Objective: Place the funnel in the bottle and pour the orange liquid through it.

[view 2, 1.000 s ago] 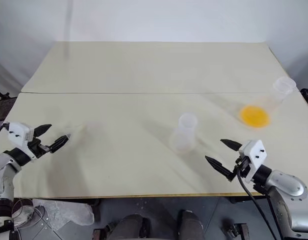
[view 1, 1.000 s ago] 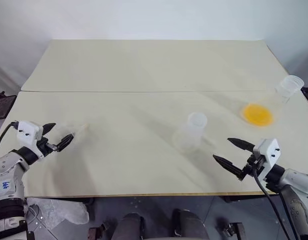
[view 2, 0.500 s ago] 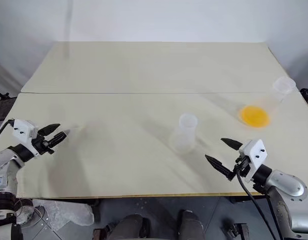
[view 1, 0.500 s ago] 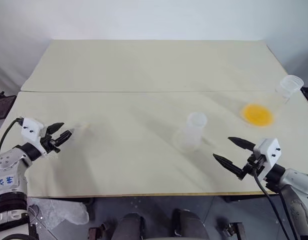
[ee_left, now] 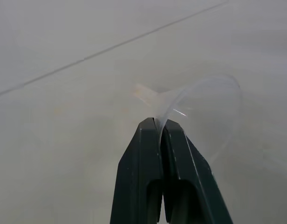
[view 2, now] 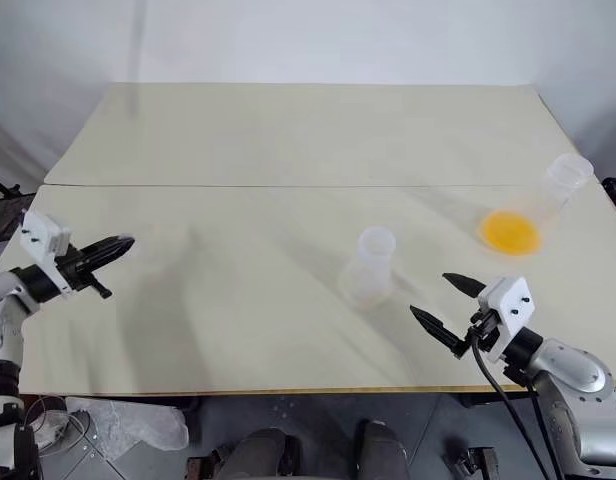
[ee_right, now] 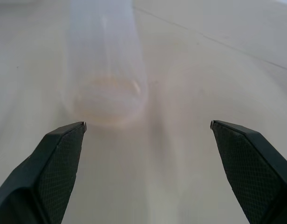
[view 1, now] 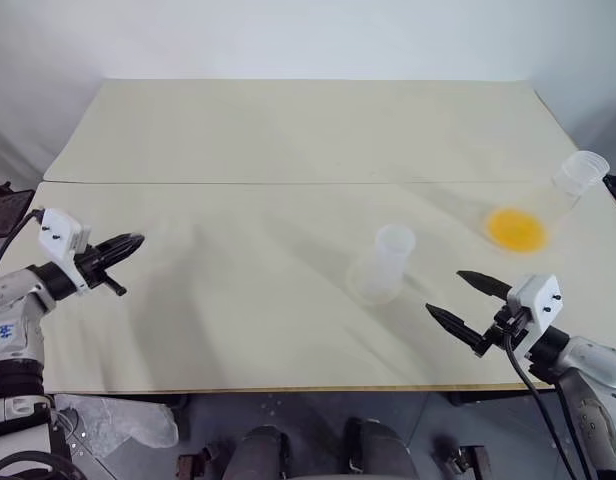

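**Funnel pinched at the table's left edge**

A pale cream table (view 1: 288, 150), made of two boards meeting at a seam, stands before a plain white wall (view 1: 288, 35). The left gripper (ee_left: 160, 127), at the near left, is pressed together on the rim of the clear funnel (ee_left: 204, 112). The empty bottle (view 1: 383, 265) stands near centre. The right gripper (view 1: 466, 307), jaws spread, is near right of it. Far right, a second flask (view 1: 558, 195) holds the orange liquid (view 1: 515, 229).

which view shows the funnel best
The left wrist view: the clear funnel sits right in front of the camera, its rim pinched between the shut fingers of the left gripper. In the eye views the left gripper is small and the funnel at its tips is too faint to make out.
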